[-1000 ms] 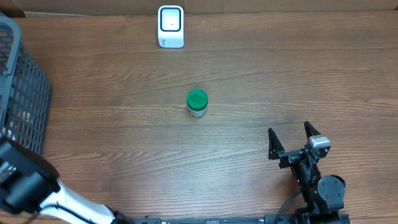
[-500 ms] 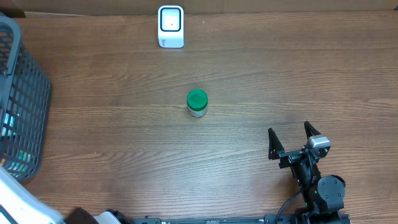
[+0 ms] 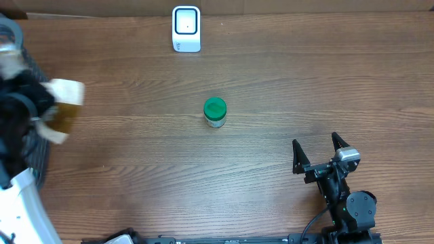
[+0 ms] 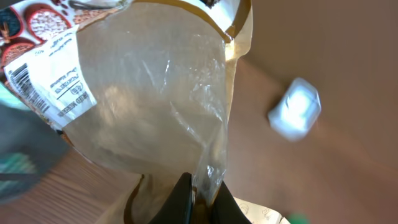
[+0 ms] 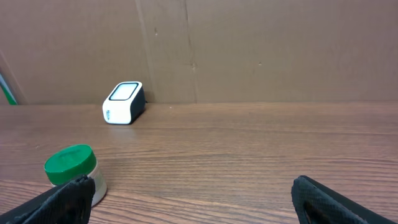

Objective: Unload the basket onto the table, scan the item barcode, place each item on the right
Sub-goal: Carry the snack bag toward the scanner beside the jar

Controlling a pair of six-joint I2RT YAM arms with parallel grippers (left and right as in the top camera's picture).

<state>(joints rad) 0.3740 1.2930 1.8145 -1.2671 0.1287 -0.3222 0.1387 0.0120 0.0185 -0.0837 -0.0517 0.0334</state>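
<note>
Left wrist view: grips the clear pouch (image 4: 155, 93) by its lower edge in the shut left gripper (image 4: 200, 194), barcode (image 4: 22, 81) up-left of the jaws, scanner (image 4: 295, 109) well off to their right. Looks picked up but not yet scanned; needs carrying over, barcode toward the scanner. Holds the right gripper (image 3: 315, 150) wide open, empty.
</note>
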